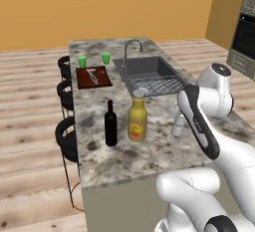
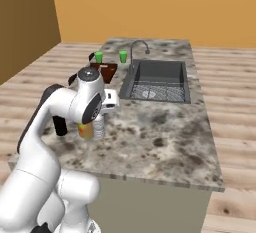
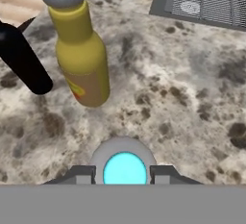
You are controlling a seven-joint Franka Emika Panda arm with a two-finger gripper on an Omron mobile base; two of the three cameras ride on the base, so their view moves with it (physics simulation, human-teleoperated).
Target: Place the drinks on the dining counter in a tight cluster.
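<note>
Gripper (image 3: 124,177) clamped around water bottle (image 1: 178,125), upright on dining counter (image 1: 149,151) toward its near edge. Slide beside juice bottle (image 1: 138,120) and wine bottle (image 1: 110,125); keep vertical, avoid toppling either.

No legible text, brand, number or sign appears on any surface; the label on the yellow juice bottle (image 1: 137,121) presents only a red and yellow patch with no readable characters, and the black wine bottle (image 1: 110,125) carries no discernible print.
</note>
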